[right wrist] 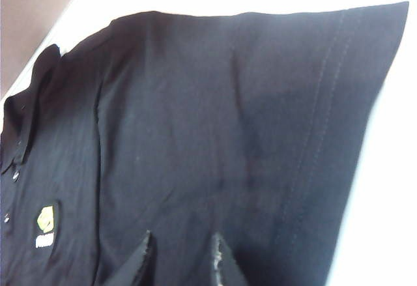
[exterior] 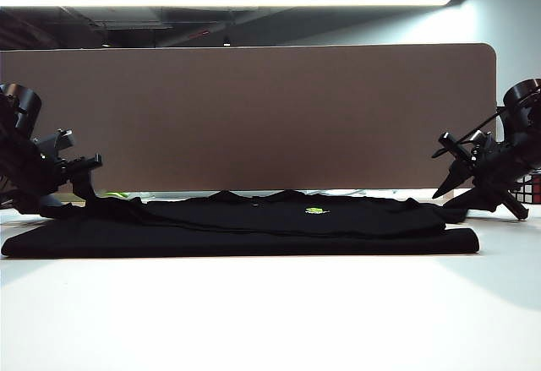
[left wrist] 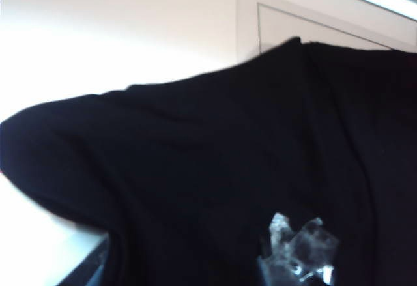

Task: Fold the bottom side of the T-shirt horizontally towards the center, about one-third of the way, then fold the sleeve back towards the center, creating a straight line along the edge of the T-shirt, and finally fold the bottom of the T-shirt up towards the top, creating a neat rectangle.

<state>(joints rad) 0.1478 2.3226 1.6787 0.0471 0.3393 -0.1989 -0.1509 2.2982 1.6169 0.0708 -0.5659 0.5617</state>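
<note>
The black T-shirt (exterior: 254, 227) lies flat and folded across the white table, its yellow-green logo (exterior: 317, 211) facing up. My left gripper (exterior: 80, 187) is at the shirt's plain left end. In the left wrist view black cloth (left wrist: 195, 156) fills the space between the fingers of the left gripper (left wrist: 195, 263), which stand wide apart; one fingertip (left wrist: 296, 253) glints. My right gripper (exterior: 470, 195) is at the right end. In the right wrist view the right gripper (right wrist: 182, 250) has its tips apart on the cloth by the stitched sleeve (right wrist: 319, 103), near the logo (right wrist: 45, 224) and collar (right wrist: 19, 136).
A tan divider panel (exterior: 254, 117) stands right behind the shirt. A small chequered cube (exterior: 531, 192) sits at the far right behind the right arm. White table (exterior: 270, 320) stretches in front of the shirt.
</note>
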